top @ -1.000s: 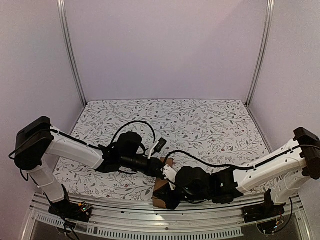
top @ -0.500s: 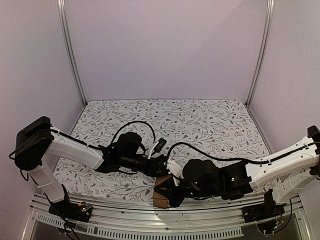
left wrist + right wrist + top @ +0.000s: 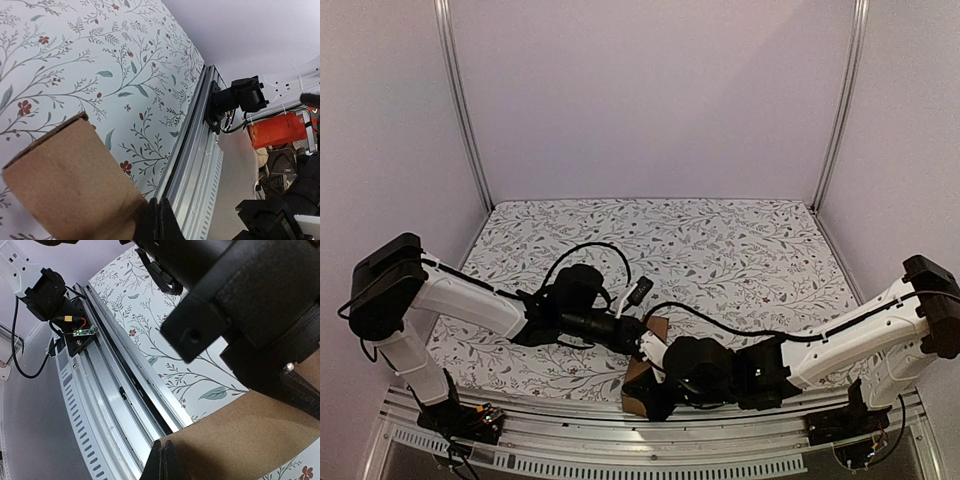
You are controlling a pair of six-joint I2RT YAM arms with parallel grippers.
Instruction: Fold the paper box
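While both arms crowd the near edge of the table (image 3: 740, 250), the paper box (image 3: 636, 385) lies btwn them, long axis approx. near-to-far — left gripper (image 3: 157, 222) at its far end, right gripper (image 3: 162, 460) at its near end, both w/ fingers pressed together against cardboard, equally close.

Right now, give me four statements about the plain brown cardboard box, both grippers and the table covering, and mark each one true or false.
1. The brown cardboard box sits close to the metal rail along the table's near edge. True.
2. The left gripper stands wide open above the box. False: its jaws are shut, with the cardboard running right up to its fingertips.
3. The tablecloth is plain white. False: it is printed with leafy twigs and small red flowers.
4. The right gripper is shut at an edge of the cardboard. True.
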